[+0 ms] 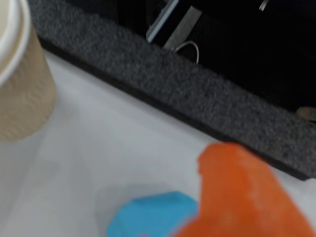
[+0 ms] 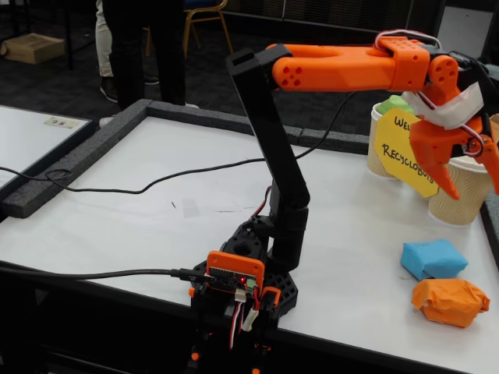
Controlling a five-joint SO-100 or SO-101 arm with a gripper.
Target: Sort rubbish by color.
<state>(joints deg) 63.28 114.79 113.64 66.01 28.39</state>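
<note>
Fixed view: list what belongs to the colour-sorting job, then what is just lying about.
For the job:
- blue lump
- orange lump
- green lump, already in a paper cup
- second paper cup
- gripper, open above the table

Lying about:
- yellow sign
- black cable
- cardboard box on the floor

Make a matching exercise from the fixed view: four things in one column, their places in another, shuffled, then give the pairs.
Things:
1. green lump
2. blue lump
3. orange lump
4. gripper

Places:
A. in the air above the table, fingers apart, holding nothing
B. on the table, nearest the front edge
C. in the top of a paper cup behind the yellow sign
D. on the table, just behind the orange lump

Pairs: 1-C, 2-D, 3-B, 4-A
</note>
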